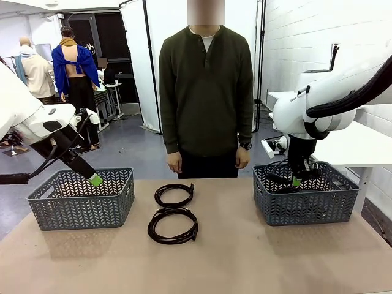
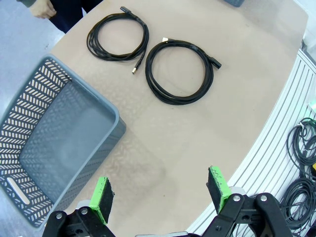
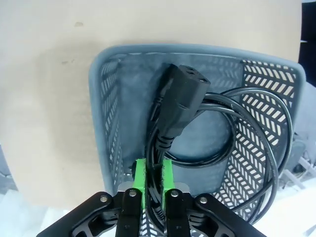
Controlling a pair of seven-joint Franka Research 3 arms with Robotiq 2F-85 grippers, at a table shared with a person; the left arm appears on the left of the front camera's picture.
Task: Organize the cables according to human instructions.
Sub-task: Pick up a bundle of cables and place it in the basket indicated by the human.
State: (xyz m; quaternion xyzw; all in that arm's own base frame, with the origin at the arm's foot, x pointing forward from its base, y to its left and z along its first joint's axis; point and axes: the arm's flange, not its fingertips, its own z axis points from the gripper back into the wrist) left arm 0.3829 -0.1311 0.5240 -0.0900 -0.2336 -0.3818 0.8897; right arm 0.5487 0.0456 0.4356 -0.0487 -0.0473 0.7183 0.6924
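Clamped on the plugged cable point(image 3: 183, 94), the right gripper point(image 3: 153, 167) should lower it well inside the basket point(image 3: 104, 98) before releasing; the left gripper point(image 2: 159, 180) gapes wide.

table point(image 2: 197, 143): matt tan board, smooth. left basket point(image 2: 24, 113) (9 o'clock in the left wrist view) and right basket point(image 3: 111, 113): grey matt plastic, herringbone cut-outs. coiled cable point(image 2: 180, 100): black rubbery sheath, slight sheen. plug point(image 3: 185, 94): moulded matt black plastic. left gripper point(image 2: 159, 185) pads: green, rough-faced (rubber or foam, can't tell). right arm shell point(image 1: 318, 101): glossy white plastic.
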